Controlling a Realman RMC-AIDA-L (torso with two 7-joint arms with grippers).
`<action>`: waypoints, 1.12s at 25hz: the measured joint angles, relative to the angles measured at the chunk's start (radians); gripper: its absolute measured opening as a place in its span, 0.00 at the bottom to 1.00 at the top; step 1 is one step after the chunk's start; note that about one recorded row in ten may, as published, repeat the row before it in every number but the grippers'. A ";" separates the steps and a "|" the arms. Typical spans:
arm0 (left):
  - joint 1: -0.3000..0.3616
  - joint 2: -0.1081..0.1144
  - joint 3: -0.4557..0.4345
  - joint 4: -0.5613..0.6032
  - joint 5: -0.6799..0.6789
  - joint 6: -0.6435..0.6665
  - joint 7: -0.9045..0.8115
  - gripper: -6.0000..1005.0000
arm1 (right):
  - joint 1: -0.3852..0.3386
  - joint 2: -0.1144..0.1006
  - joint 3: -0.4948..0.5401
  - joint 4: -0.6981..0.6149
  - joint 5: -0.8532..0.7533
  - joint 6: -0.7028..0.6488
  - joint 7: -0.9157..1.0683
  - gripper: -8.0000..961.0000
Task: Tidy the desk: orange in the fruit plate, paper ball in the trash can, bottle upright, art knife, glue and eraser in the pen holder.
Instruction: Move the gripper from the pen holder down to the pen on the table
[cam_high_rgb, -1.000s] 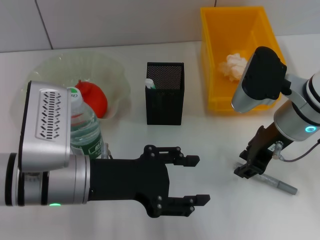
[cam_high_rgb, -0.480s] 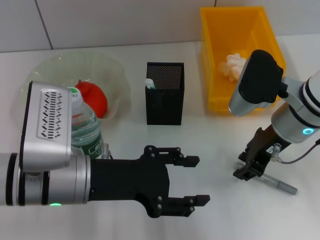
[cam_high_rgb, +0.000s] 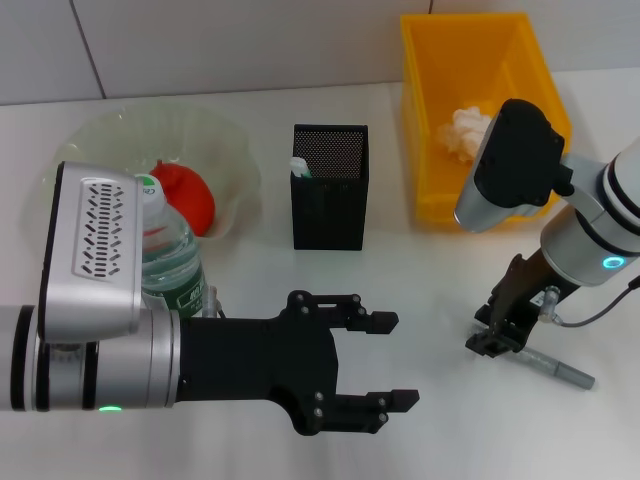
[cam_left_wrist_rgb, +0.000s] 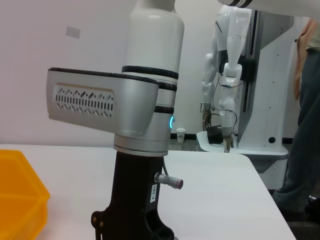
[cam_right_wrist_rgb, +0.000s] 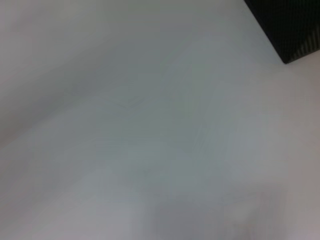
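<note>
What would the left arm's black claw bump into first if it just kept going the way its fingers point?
Probably the right end effector and the grey art knife under it. The open left end effector points across bare table toward them; their relative heights are unclear.

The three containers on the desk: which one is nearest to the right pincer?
The yellow trash can, holding the paper ball, is nearest the right pincer. The pen holder and fruit plate lie farther left.
</note>
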 joint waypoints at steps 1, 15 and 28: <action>0.000 0.000 0.000 0.000 0.000 0.000 0.000 0.70 | 0.000 0.000 -0.003 0.000 0.000 0.000 0.000 0.45; 0.000 0.000 0.000 0.000 0.000 0.000 0.000 0.70 | 0.005 0.000 -0.006 0.014 0.000 0.001 0.008 0.28; 0.000 0.000 0.002 0.000 0.000 0.002 0.000 0.70 | 0.009 0.000 0.003 0.013 -0.003 0.013 0.026 0.16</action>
